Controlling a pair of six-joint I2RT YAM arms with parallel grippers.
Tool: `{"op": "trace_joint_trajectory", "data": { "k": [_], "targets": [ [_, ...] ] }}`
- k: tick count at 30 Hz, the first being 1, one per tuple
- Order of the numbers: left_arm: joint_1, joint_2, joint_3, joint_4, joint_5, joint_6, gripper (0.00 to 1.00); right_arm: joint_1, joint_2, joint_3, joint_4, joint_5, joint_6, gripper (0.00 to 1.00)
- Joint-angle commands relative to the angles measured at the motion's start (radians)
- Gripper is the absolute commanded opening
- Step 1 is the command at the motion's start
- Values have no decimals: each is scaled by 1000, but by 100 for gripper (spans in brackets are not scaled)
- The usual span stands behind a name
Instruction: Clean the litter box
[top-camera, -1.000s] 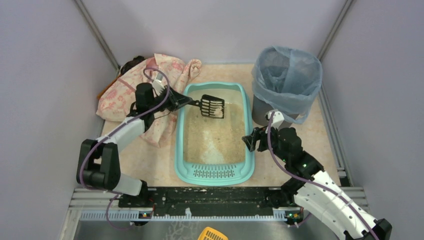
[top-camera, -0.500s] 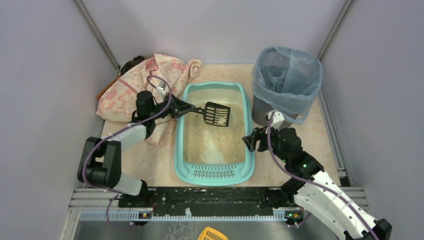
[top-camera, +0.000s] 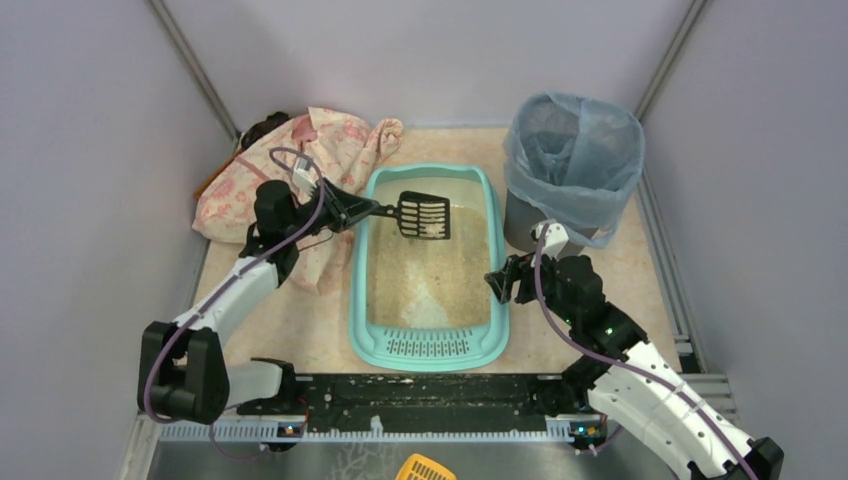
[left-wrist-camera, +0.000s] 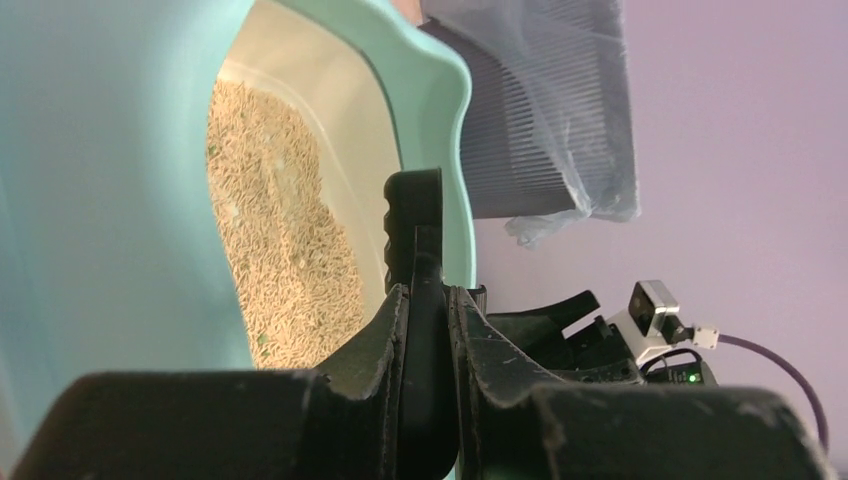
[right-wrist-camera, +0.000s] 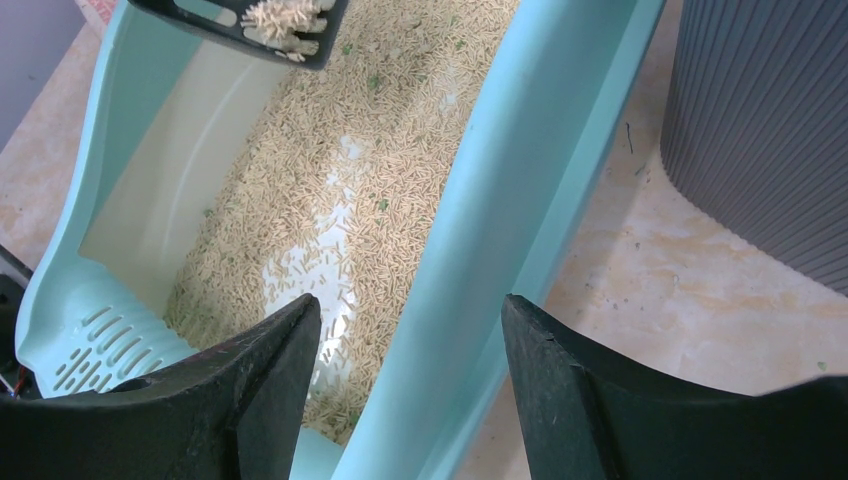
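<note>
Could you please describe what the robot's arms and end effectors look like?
The left arm and right arm have white tubular links and black joints. A purple cable runs along each. The left end effector and right end effector are black, each with two thick matte fingers. The right arm carries a small green light and a white camera module.

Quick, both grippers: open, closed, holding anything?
Left gripper: closed on the black scoop, at its handle.
Right gripper: open, holding nothing, at the litter box rim.
</note>
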Motion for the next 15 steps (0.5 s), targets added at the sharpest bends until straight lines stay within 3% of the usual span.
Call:
{"op": "trace_joint_trajectory", "data": {
  "k": [1, 15],
  "targets": [
    [-8, -43, 80, -104, -58, 39, 0, -2, -1, 10, 33, 6, 3, 67],
    [-40, 74, 292, -66, -91, -35, 0, -3, -16, 6, 42, 7, 4, 67]
  ]
}}
